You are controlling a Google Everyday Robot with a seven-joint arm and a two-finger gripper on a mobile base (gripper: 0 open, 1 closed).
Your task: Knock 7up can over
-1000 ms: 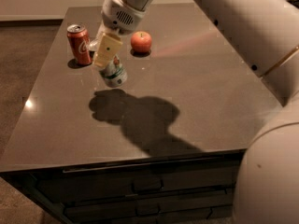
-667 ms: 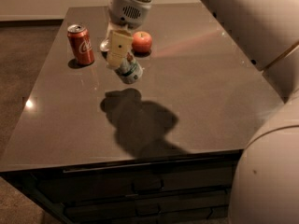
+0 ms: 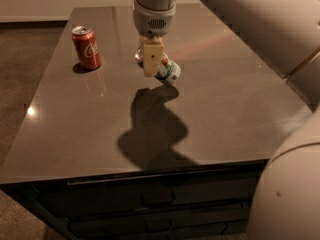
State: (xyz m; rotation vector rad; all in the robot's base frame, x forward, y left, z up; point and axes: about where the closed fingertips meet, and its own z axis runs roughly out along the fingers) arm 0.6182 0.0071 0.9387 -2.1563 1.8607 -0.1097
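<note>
The 7up can (image 3: 168,70), white with a green band, is tipped far over above the dark table (image 3: 230,109), its base pointing to the lower right. My gripper (image 3: 152,59) comes down from above and is closed around the can's middle, its top end showing at the left. The can is held clear of the table.
A red cola can (image 3: 86,46) stands upright at the back left of the table. My arm's large white body (image 3: 260,29) fills the right side of the view. Drawers (image 3: 150,204) sit below the table's front edge.
The gripper has moved to the right across the table, and the 7up can has gone with it, tipping from near upright to far over. The apple behind is now hidden.
</note>
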